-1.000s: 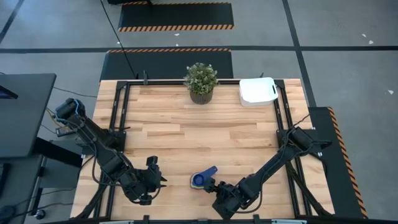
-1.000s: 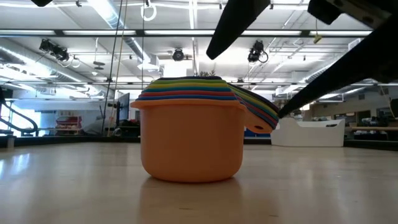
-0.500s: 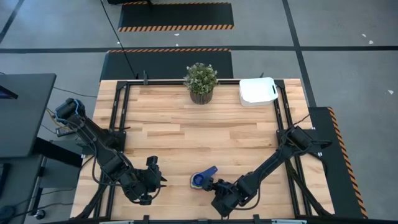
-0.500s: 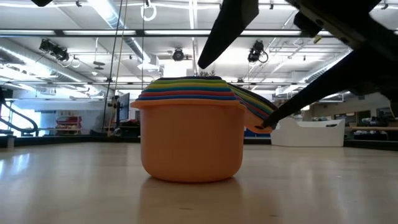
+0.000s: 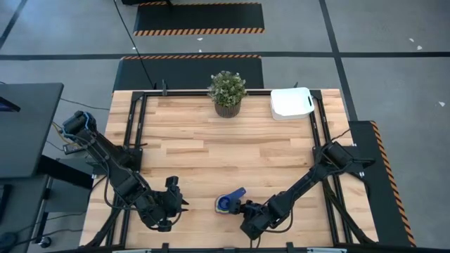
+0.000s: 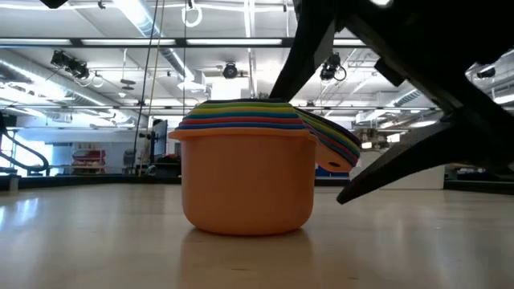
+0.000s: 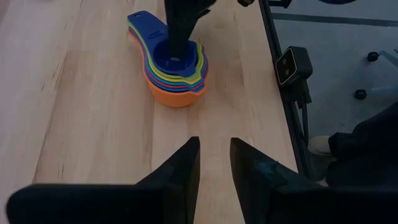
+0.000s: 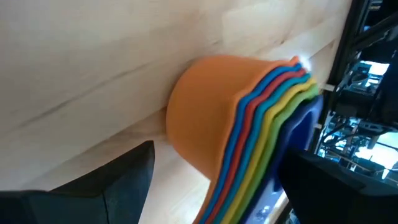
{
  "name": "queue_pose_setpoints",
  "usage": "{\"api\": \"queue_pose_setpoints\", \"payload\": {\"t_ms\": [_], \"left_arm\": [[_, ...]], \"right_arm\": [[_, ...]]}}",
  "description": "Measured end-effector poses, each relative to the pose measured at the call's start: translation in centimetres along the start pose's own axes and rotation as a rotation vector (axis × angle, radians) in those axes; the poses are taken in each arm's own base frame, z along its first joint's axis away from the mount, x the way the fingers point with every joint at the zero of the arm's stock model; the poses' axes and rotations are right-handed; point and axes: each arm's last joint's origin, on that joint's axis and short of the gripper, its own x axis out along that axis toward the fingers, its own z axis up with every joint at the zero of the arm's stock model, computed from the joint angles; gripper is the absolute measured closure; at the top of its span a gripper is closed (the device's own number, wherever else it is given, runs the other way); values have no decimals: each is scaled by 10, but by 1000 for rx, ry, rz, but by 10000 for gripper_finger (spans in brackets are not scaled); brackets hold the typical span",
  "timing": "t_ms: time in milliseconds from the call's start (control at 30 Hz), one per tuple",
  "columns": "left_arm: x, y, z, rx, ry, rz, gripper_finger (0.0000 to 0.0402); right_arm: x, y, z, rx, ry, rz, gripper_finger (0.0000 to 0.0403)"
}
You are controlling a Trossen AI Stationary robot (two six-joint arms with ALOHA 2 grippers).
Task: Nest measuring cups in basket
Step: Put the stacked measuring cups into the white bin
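The measuring cups (image 5: 225, 203) stand nested in one stack near the table's near edge, with the orange cup (image 6: 247, 181) at the bottom on the wood and the dark blue cup (image 7: 174, 57) on top. Their handles (image 6: 333, 143) fan out to one side. My right gripper (image 5: 237, 209) is open at the stack. One finger (image 7: 180, 28) reaches down into the top cup's mouth, and the other finger (image 6: 385, 172) is low beside the orange wall. My left gripper (image 5: 176, 202) waits to the stack's left, open by a narrow gap. The white basket (image 5: 291, 102) sits at the far right corner. My right gripper (image 8: 211, 180) straddles the stack, slanting in from the table's near right. One finger is over the dark blue cup's bowl (image 7: 176, 61) and the other is outside the orange cup's wall (image 8: 199, 124). I cannot tell whether either finger touches. The stack rests upright on the table.
A potted green plant (image 5: 226, 91) stands at the middle of the far edge, left of the basket. Black rails (image 5: 133, 133) run along the table's left and right sides. Bare wood (image 5: 225, 147) lies between the stack and the far objects.
My right gripper has come lower. Its lower finger has dropped from handle height to near the tabletop. The stack has stayed where it was.
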Motion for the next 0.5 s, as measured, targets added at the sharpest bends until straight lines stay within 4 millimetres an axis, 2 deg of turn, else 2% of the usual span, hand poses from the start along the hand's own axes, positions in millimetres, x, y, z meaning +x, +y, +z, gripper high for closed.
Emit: {"api": "queue_pose_setpoints", "payload": {"t_ms": [233,500], "left_arm": [[0,0,0,0,0,0,306],[0,0,0,0,0,0,306]], "right_arm": [[6,6,-5,-55,-12,24,71],[10,2,-9,-93,-14,18,71]]}}
